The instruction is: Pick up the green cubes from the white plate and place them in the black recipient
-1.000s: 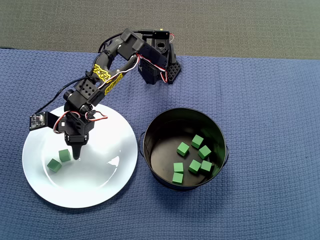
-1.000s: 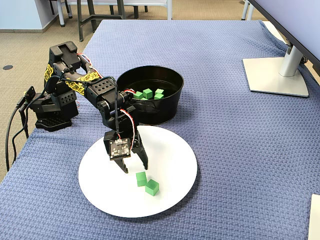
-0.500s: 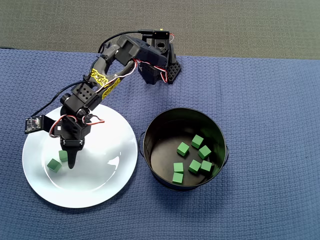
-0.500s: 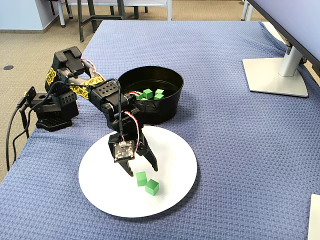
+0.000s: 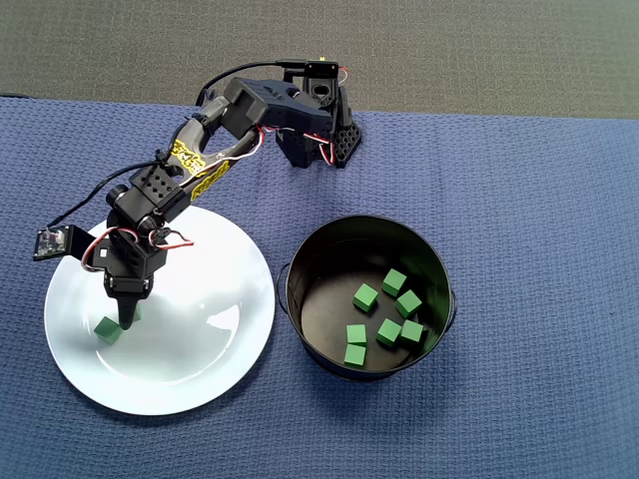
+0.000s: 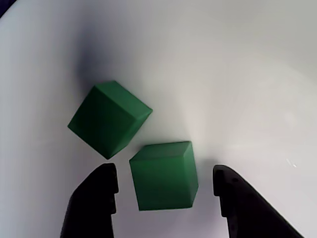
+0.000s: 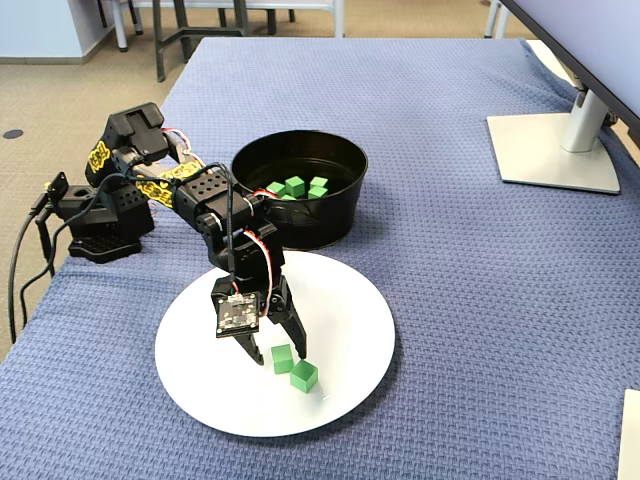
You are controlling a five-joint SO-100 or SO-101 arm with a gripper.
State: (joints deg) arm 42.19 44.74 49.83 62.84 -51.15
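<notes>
Green matte cubes: two on large glossy white round plate, nearer cube between spread black tool fingers, untouched; other cube just beside. Seven more in round black metal pot.

In the overhead view the white plate lies left of the black recipient, the two just beside each other. Two green cubes rest on the plate's left part, near one another; seven more lie inside the recipient. The gripper stands over the plate with one cube between its fingers, the other cube just beyond.
</notes>
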